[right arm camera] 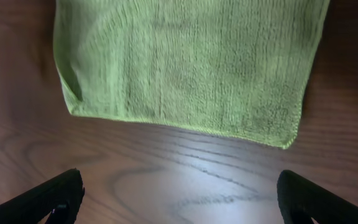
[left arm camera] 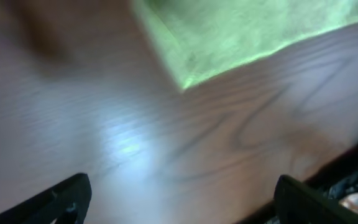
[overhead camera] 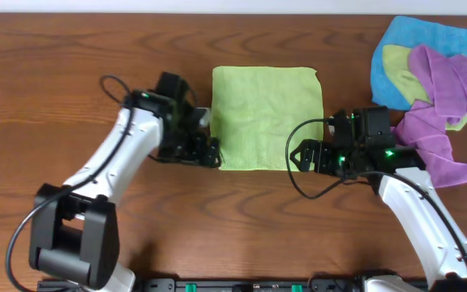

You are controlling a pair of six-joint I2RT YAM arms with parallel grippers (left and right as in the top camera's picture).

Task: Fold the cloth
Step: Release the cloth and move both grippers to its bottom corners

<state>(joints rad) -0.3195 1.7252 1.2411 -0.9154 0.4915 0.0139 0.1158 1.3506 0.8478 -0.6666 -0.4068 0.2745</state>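
Both arms are down at the near edge of the cloth [overhead camera: 266, 118], one at each end. It lies spread flat on the desk [overhead camera: 71, 57], bright lime green and roughly square, sitting between the two pincers and stretching away from them toward the far side.

The left pincer [left arm camera: 182, 202] stands wide open with nothing in it. From where it hovers, the cloth's near corner is just ahead, about in line with the gap between its fingers [left arm camera: 67, 196]. Bare wood shows between that corner and the fingertips, so it is not touching. Its wrist view is blurred, and I can make out little more than the green corner and the wood grain.

The right pincer [right arm camera: 180, 199] is also fully spread and empty. The cloth's near hem runs across in front of it, spanning much more than the gap between its two fingers. A strip of bare desk separates the hem from the fingertips. One corner, off to its left, looks slightly curled or doubled over. The corner ahead of its right finger lies flat.

Off to the right of the right pincer and farther back is a loose heap: a blue cloth [overhead camera: 432, 36] underneath, a duller yellow-green cloth [overhead camera: 400, 69] on it, and a purple cloth [overhead camera: 444, 122] draped over both. The purple one trails down close beside the right arm.
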